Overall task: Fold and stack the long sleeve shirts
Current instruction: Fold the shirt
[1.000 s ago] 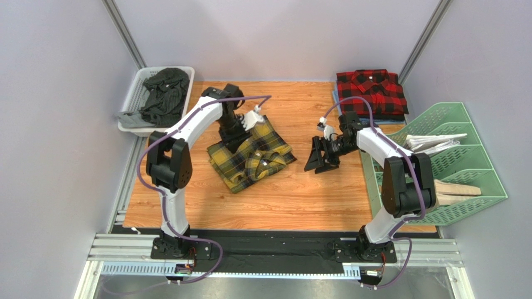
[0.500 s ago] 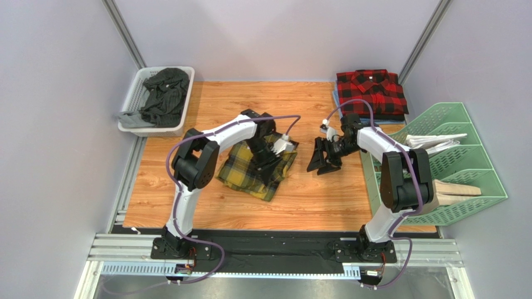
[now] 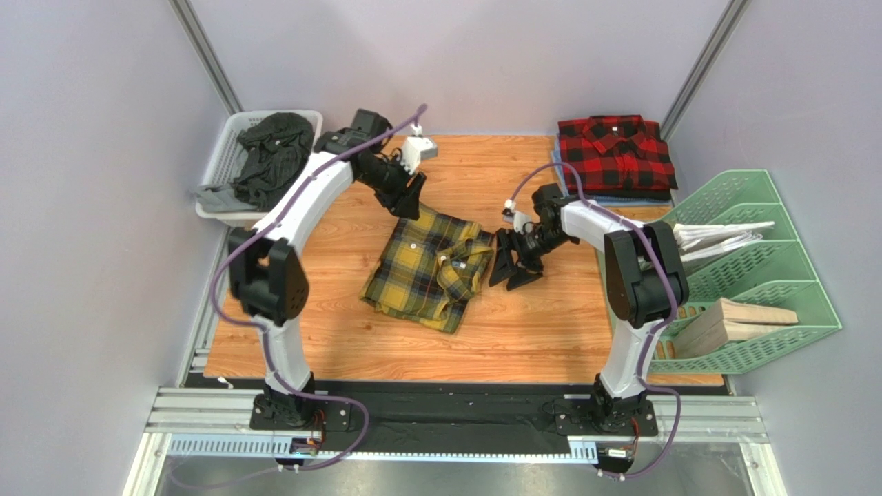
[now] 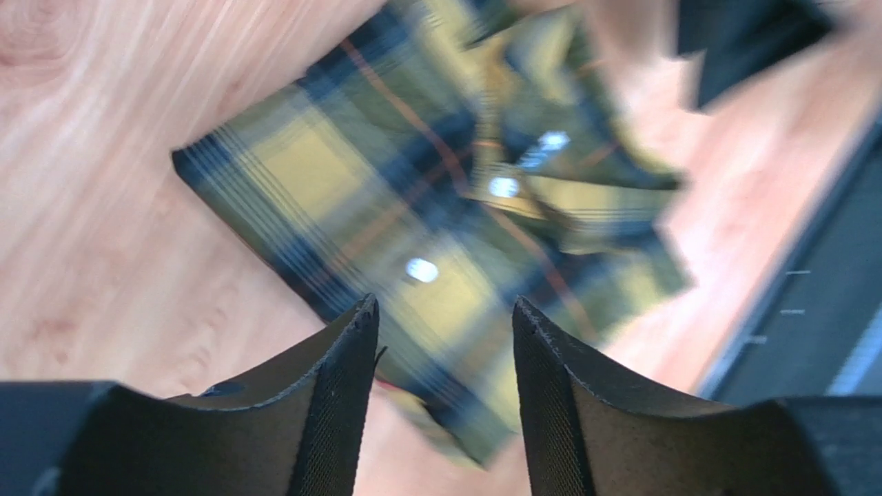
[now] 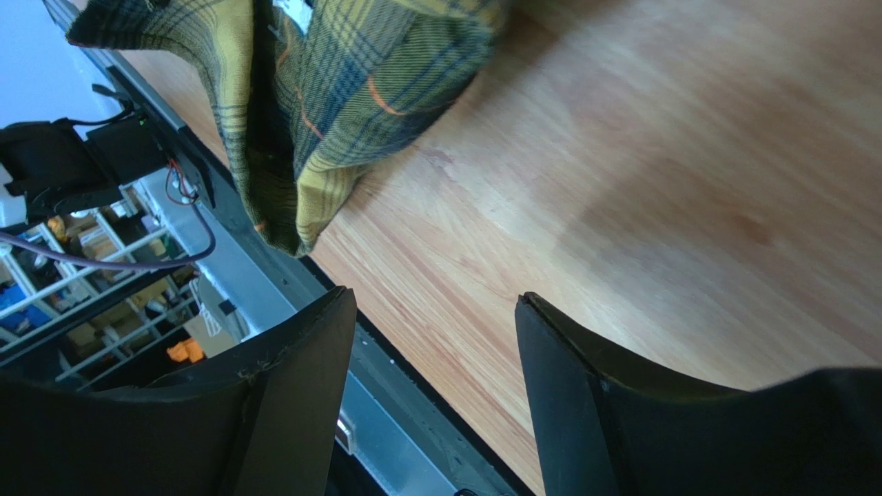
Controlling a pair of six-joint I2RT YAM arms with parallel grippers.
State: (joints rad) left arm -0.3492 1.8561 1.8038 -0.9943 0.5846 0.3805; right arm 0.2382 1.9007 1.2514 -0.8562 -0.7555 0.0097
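My left jaws stand apart with nothing between them, hanging above the far corner of the yellow shirt, which lies below and beyond them on the counter. My right jaws are spread wide and empty too, with the shirt's rumpled collar end just past one tip. The red shirt lies folded well behind the right jaws. My worry is that the yellow fold looks loose, so a pinch on the top layer alone could spill it open on the way to the stack. The left wrist view is smeared, and I can't tell whether the right tips touch the wood
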